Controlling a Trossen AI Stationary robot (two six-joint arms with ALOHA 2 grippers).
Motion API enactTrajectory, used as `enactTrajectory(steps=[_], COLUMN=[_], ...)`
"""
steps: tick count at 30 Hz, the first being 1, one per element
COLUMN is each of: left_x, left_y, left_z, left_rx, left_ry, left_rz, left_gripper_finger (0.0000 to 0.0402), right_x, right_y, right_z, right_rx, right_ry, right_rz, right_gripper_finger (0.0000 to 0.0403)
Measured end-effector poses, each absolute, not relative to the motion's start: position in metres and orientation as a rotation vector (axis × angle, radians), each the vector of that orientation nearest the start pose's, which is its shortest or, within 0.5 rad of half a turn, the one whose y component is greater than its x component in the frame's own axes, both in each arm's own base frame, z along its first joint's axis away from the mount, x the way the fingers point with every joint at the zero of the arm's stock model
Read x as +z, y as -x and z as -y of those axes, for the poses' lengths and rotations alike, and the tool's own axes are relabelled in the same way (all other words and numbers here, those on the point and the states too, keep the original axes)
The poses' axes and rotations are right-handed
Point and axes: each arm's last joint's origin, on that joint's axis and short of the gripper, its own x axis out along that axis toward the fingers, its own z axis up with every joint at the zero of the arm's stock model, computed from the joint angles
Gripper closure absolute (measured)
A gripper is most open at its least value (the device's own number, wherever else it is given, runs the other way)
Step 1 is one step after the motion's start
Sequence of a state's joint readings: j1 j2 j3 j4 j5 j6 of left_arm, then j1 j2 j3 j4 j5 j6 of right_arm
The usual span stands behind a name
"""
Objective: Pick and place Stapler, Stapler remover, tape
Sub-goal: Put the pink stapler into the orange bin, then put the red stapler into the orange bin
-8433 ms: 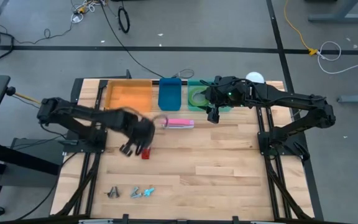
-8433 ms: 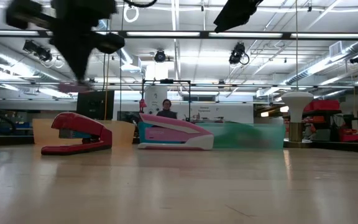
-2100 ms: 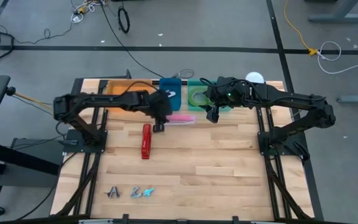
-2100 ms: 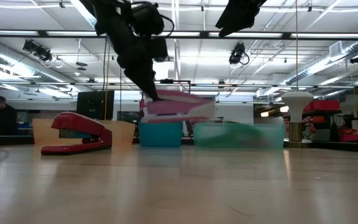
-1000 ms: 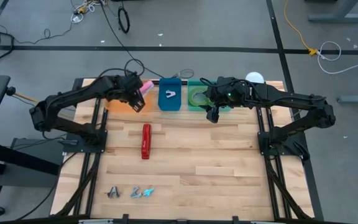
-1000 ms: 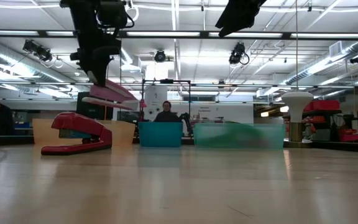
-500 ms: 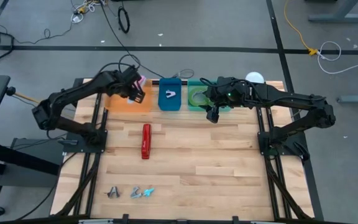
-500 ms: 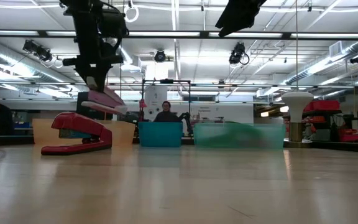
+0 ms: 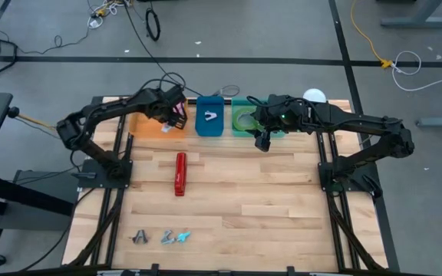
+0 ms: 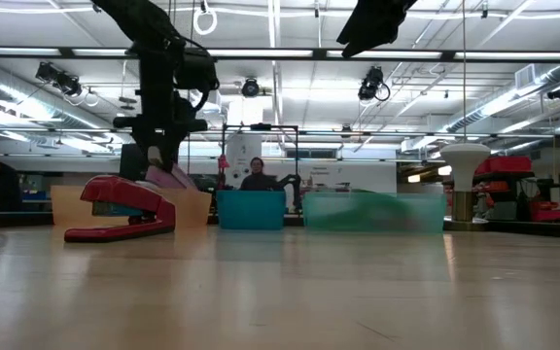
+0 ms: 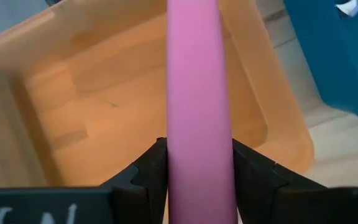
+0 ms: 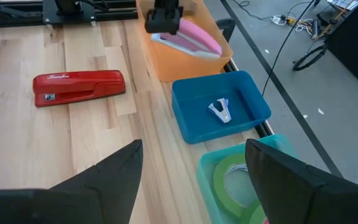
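Note:
A pink stapler (image 11: 197, 93) is between the fingers of my left gripper (image 9: 176, 113), over the orange bin (image 9: 146, 124) at the table's far edge. The stapler is tilted, and in the low view its lower end (image 10: 175, 179) dips behind the bin's rim. A red stapler (image 9: 180, 174) lies flat on the table's middle. A stapler remover (image 12: 220, 109) lies in the blue bin (image 9: 209, 123). Green tape (image 12: 232, 180) lies in the green bin (image 9: 244, 121). My right gripper (image 9: 263, 142) hangs open above the table, just in front of the green bin. My left gripper pinches the pink stapler's two long sides (image 11: 169, 168) between its two fingers (image 11: 146, 177), near one end. The fingers come steeply from above and lie across it. The stapler slants over the orange bin; whether it touches the floor of the bin, I cannot tell.
Three bins stand side by side along the far edge: orange, blue, green. Several small staple removers (image 9: 163, 238) lie near the table's front left corner. A white round thing (image 9: 315, 96) sits at the far right. People show in the room beyond.
My left gripper has gone down over the orange bin with the pink stapler, shifting a little toward the blue bin and rolling at the wrist. The stapler has turned about and sunk from above the bin's rim until its lower end is behind it.

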State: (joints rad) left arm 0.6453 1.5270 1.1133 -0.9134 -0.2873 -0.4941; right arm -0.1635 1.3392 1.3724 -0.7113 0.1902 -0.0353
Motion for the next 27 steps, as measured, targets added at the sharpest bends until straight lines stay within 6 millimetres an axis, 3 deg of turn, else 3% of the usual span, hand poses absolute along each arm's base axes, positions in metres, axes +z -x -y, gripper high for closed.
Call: enactTrajectory(steps=[12,27], left_x=[0.22,0.2198], left_y=[-0.2273,-0.2278], left_z=[-0.1825,-0.1819], left_rx=[1.135,1.067], left_ry=[0.664,0.629], left_rz=[-1.102,-1.137], left_gripper_finger=[0.0249,0.0176], right_x=[0.368,0.3681], right_y=[-0.2724,-0.2725], right_z=[0.0505,0.0506], right_rx=[-0.328,-0.328], right_ry=[0.043,0.043], right_rz=[-0.69,-0.689], right_gripper_finger=[0.0121,0.0121])
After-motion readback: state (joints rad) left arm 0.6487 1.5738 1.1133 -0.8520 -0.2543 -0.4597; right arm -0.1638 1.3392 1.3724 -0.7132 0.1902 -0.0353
